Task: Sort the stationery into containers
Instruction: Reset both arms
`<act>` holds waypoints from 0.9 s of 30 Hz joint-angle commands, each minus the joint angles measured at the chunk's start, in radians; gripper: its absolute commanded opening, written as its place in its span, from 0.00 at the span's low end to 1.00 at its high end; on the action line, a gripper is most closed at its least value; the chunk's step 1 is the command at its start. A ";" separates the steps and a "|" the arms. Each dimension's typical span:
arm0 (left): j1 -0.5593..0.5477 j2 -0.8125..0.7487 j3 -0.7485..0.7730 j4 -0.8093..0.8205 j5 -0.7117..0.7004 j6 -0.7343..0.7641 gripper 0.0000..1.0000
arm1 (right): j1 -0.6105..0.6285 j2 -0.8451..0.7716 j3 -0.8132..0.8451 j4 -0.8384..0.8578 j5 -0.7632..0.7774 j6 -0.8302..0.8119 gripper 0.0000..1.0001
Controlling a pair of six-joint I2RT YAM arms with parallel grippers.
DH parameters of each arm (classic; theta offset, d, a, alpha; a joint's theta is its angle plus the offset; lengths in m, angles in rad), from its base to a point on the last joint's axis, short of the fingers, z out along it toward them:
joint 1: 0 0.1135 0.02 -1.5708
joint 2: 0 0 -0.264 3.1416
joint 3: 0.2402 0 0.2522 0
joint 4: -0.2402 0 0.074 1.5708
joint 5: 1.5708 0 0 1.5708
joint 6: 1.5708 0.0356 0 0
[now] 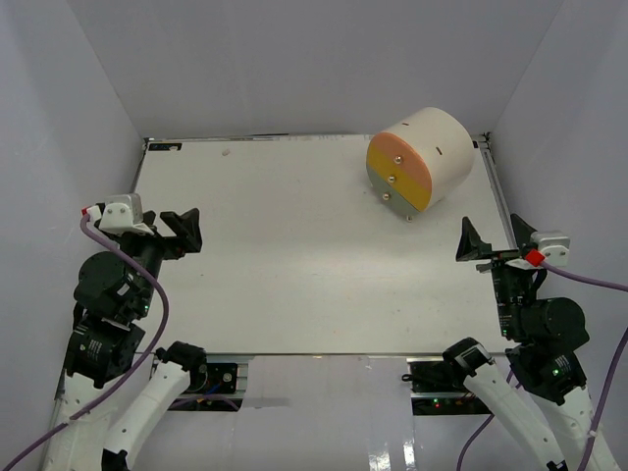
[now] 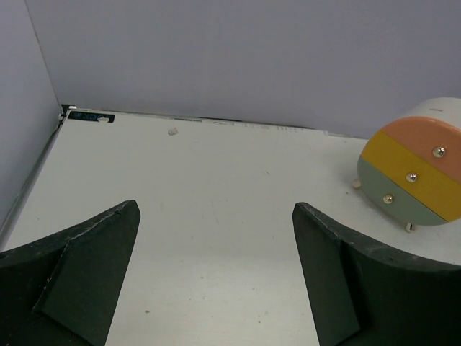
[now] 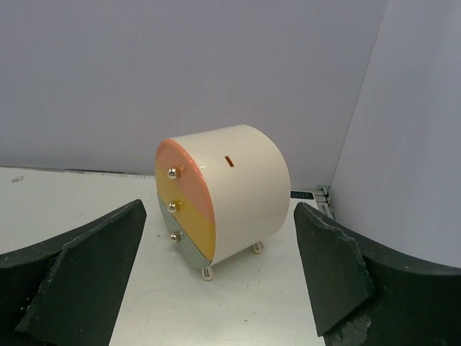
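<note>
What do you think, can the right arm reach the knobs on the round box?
Probably yes. The right gripper is open, with only bare table between it and the round box. The knobs face partly sideways, so it may need turning.

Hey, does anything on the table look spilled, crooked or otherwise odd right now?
Nothing is spilled or damaged. The cream drawer unit stands upright at the far right of the table, its drawers all shut. The one odd thing: no pens or markers show in any view, only a small pale speck near the far edge.
</note>
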 commanded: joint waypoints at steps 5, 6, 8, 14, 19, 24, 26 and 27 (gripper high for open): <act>0.005 -0.016 -0.058 -0.062 -0.007 -0.047 0.98 | -0.001 -0.009 -0.009 0.034 0.024 0.003 0.90; 0.003 -0.012 -0.059 -0.062 -0.004 -0.052 0.98 | 0.001 -0.008 -0.008 0.034 0.024 0.006 0.90; 0.003 -0.012 -0.067 -0.060 0.001 -0.058 0.98 | -0.001 -0.006 -0.012 0.034 0.022 0.006 0.90; 0.005 -0.011 -0.090 -0.057 0.016 -0.069 0.98 | 0.001 0.012 -0.018 0.035 0.024 0.015 0.90; 0.005 -0.008 -0.107 -0.053 0.026 -0.075 0.98 | 0.001 0.043 -0.015 0.037 0.013 0.016 0.90; 0.003 0.000 -0.113 -0.040 0.032 -0.076 0.98 | 0.001 0.061 -0.009 0.043 0.013 0.010 0.90; 0.005 0.000 -0.118 -0.036 0.035 -0.078 0.98 | -0.001 0.067 -0.011 0.043 0.015 0.009 0.90; 0.005 0.001 -0.119 -0.033 0.038 -0.078 0.98 | 0.001 0.069 -0.011 0.043 0.015 0.010 0.90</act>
